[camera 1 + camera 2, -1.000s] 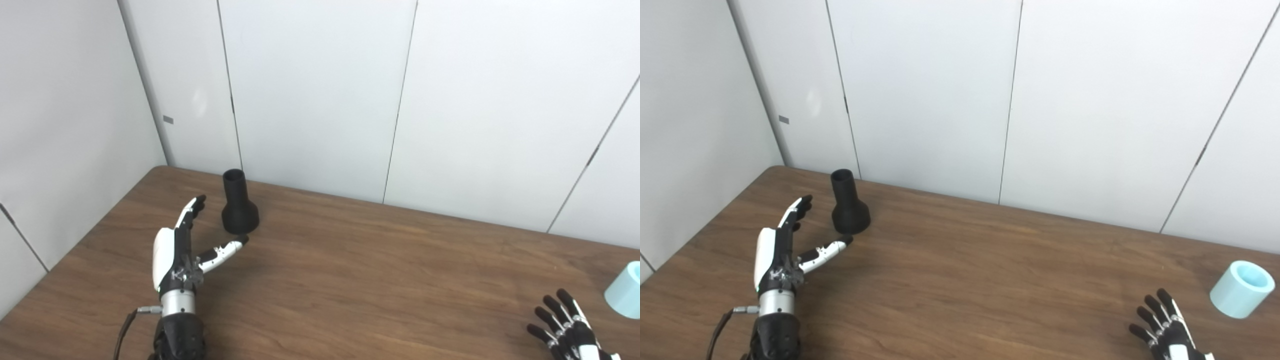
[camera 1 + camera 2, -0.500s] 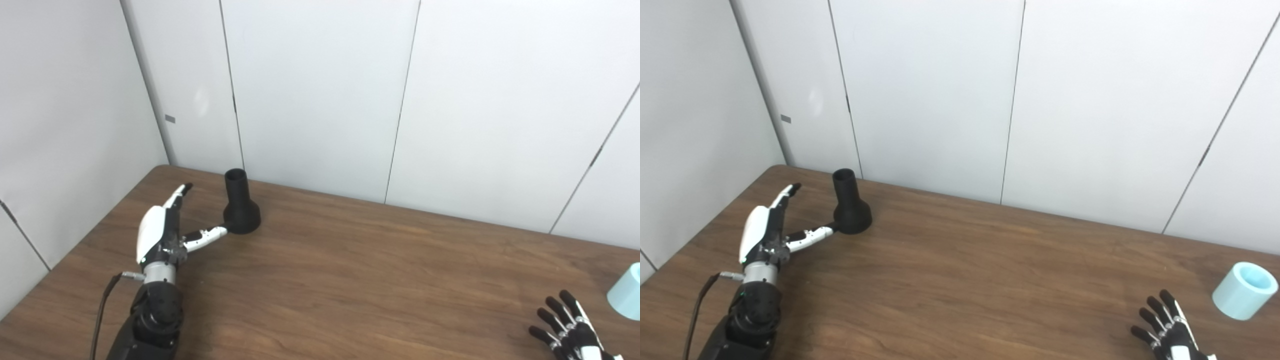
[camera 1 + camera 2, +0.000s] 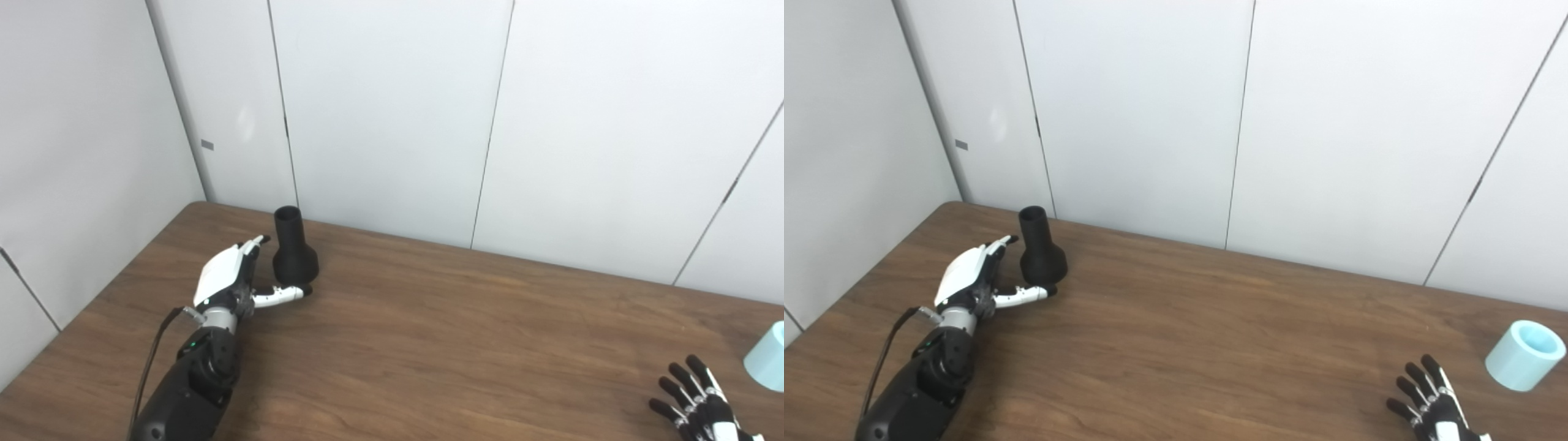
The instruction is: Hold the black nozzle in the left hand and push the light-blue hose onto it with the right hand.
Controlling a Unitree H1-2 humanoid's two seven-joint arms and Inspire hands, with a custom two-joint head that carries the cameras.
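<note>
L hand [image 3: 229, 278] is closing in on the black nozzle [image 3: 294, 251] now. Vs half a sec ago, when it was sitting further left w/ only the thumb tip at the flared base, it's now swinging in alongside: fingers [image 3: 995, 248] reaching up next to the neck, thumb [image 3: 1026, 296] lying across the front of the base, touching or v. nearly. Fingers are apart, not wrapped yet, so it's gripping nothing so far. Nozzle is standing upright on the bench [image 3: 429, 331], far-left corner near the wall, and isn't looking shifted.

R hand [image 3: 1430, 407] is idling at the bottom-right edge, fingers spread, holding nothing, no real change. Light-blue hose [image 3: 1525, 354] is lying on the bench just right of and beyond it, close but apart, open end facing up-right.

Meaning: this is looking like the pre-grasp for step one. Next is prob. curling fingers round the neck and lifting. Risk: the thumb pushing the base before the fingers are bracing the other side could be tipping or sliding it. Hose pickup isn't started.
</note>
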